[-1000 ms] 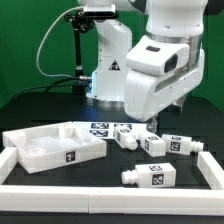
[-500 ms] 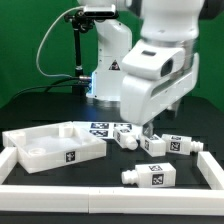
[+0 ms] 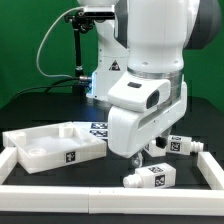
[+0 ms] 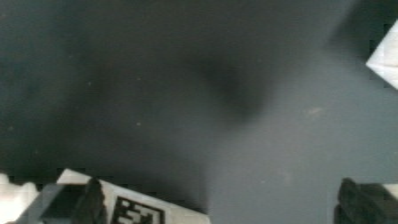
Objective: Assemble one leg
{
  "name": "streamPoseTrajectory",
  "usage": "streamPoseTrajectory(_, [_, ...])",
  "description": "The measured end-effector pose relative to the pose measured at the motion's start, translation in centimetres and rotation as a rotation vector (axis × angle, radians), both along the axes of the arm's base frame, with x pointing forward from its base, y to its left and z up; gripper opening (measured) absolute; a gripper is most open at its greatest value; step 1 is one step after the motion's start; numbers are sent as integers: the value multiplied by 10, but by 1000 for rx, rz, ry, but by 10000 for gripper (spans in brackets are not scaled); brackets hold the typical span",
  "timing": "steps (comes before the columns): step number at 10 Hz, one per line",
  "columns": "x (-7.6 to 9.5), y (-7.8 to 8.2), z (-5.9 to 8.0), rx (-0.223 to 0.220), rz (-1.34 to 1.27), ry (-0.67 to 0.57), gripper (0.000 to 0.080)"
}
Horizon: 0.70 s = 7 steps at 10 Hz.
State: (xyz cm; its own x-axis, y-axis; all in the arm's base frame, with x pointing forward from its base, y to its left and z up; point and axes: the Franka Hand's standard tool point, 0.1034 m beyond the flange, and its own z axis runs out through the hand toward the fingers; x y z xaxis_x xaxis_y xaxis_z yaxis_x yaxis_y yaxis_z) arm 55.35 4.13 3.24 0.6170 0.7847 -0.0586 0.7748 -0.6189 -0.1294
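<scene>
A white leg [image 3: 150, 177] with a black-and-white tag lies on its side near the front rail. Another leg [image 3: 181, 145] lies at the exterior view's right, partly behind my hand. Other legs in the middle are hidden by the arm. My gripper [image 3: 141, 158] hangs low over the table just behind the front leg; its fingers barely show in the exterior view. In the wrist view my gripper [image 4: 214, 205] is open, its dark fingertips [image 4: 64, 205] far apart over the black table. A tagged white leg [image 4: 139, 210] lies just inside one fingertip, not gripped.
The big white tray-like panel [image 3: 45, 150] with raised rims lies at the exterior view's left. A white rail [image 3: 100, 196] borders the table's front and sides. A white part edge [image 4: 386, 50] shows in the wrist view. The robot base and cables stand behind.
The arm has swung down and toward the front of the exterior view. It now hides the middle legs that showed before. The gripper is lower, near the front leg.
</scene>
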Motion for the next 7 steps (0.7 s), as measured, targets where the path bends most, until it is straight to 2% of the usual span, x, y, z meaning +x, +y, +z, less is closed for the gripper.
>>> streamPoseTrajectory(2, [1,-1,0,2,13,-10,650])
streamPoseTrajectory(4, [2,-14,18,13,115,-84,650])
streamPoseTrajectory(6, [25,-15,36,23,270,-146,650])
streamPoseTrajectory(7, [30,-8,35,29,281,-153,650])
